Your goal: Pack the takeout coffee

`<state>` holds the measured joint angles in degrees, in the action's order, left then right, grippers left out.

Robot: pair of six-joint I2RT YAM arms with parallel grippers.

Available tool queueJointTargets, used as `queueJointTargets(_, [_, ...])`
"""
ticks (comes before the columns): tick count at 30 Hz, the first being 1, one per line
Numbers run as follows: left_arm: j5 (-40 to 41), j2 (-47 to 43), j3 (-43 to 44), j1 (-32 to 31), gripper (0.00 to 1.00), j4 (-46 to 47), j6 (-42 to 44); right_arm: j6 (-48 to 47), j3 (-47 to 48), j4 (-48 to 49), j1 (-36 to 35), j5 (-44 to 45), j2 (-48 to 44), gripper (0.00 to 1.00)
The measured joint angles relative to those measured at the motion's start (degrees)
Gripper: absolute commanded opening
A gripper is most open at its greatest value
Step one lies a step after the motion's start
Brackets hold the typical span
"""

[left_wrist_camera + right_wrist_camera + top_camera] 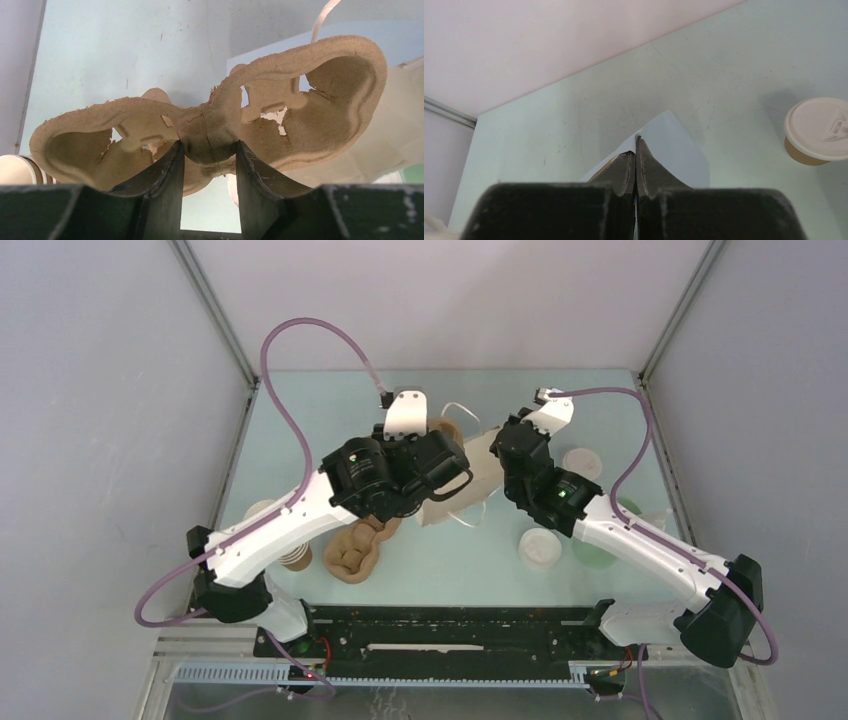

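Early stage: left gripper (209, 149) pinches pulp carrier (340, 115) at its middle; right gripper (636, 150) fingers pressed together, seemingly on bag (674, 145) edge. Still unpacked, the takeout coffee (816, 131) sits on table (724, 75), frame right.

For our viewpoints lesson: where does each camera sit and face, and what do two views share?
Top external: above, behind the bases, looking down on the table; both arms show.
Left wrist: on the left arm, looking past the left gripper clamping the pulp carrier.
Right wrist: on the right arm, looking past the right gripper, shut on the paper bag, towards a lidded cup.
Shared: the paper bag, top and right wrist.
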<state>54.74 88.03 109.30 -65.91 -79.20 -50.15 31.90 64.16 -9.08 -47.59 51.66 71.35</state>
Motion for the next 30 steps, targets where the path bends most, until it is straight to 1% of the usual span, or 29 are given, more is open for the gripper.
queueJointTargets(3, [-0.66, 0.33, -0.44, -0.92, 0.00, -0.22, -0.90, 0.52, 0.00, 0.00, 0.11, 0.61, 0.00, 0.00])
queueJointTargets(5, [-1.64, -1.55, -2.67, -1.31, 0.00, 1.42, -0.85, 0.61, 0.00, 0.00, 0.55, 0.48, 0.00, 0.00])
queueJointTargets(7, [-2.93, -4.70, -5.81, -1.53, 0.00, 3.76, -0.22, 0.57, 0.00, 0.00, 1.20, -0.07, 0.00, 0.00])
queueJointTargets(10, [-4.98, -12.07, -11.39, -1.53, 0.01, 7.54, 1.79, 0.50, 0.00, -0.13, 2.54, -1.73, 0.00, 0.00])
queueJointTargets(13, [-6.05, -19.06, -13.60, -1.44, 0.02, 10.49, 3.91, 0.52, 0.00, -1.20, 4.48, -3.65, 0.00, 0.00])
queueJointTargets(15, [-7.19, -23.15, -14.40, -0.74, 0.02, 12.46, 5.44, 1.09, 0.15, -3.74, 5.53, -4.24, 0.00, 0.00])
queueJointTargets(17, [-9.14, -26.32, -15.04, 1.18, 0.02, 14.27, 6.97, 2.10, 1.81, -8.66, 6.05, -4.76, 0.28, 0.00])
queueJointTargets(20, [-15.13, -29.22, -15.61, 5.81, 0.01, 16.65, 10.05, 3.69, 6.45, -15.23, 5.99, -5.70, 1.42, 0.00])
queueJointTargets(24, [-22.12, -29.00, -15.47, 7.32, 0.00, 18.78, 12.76, 5.40, 10.14, -19.41, 5.07, -5.84, 2.29, 0.01])
queueJointTargets(28, [-27.67, -24.87, -15.21, 6.82, 0.00, 18.60, 13.07, 6.86, 10.75, -22.16, 3.89, -5.62, 2.64, 0.01])
queueJointTargets(30, [-29.27, -22.25, -15.21, 5.33, 0.00, 18.51, 12.74, 7.32, 11.19, -23.23, 3.17, -5.40, 3.34, 0.01])
